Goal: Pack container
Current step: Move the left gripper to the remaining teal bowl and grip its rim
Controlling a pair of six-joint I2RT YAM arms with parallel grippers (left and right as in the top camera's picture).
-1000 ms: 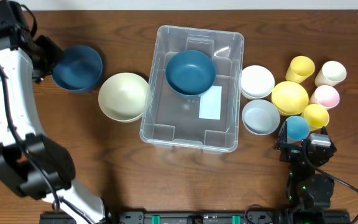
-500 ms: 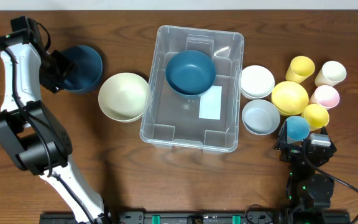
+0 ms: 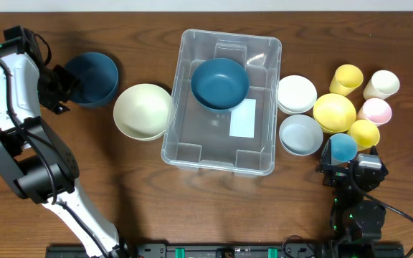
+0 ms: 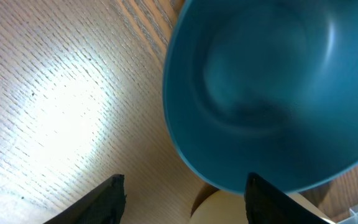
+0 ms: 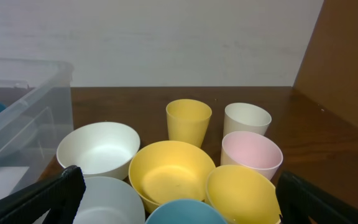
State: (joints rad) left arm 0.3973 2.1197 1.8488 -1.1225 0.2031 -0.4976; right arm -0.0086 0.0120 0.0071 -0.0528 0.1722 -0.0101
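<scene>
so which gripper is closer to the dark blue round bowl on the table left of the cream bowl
Left. The left gripper is at the left rim of the dark blue bowl; the right gripper is far off, beside the light blue cup.

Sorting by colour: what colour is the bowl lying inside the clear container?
Dark teal-blue. The bowl in the container shows best in the overhead view.

The left arm point(image 3: 9, 93) stretches far out, wrist bent inward; the left gripper point(image 3: 63, 89) has its jaws partly apart. The right gripper point(image 3: 351, 161) sits near its base; jaws spread wide.
</scene>
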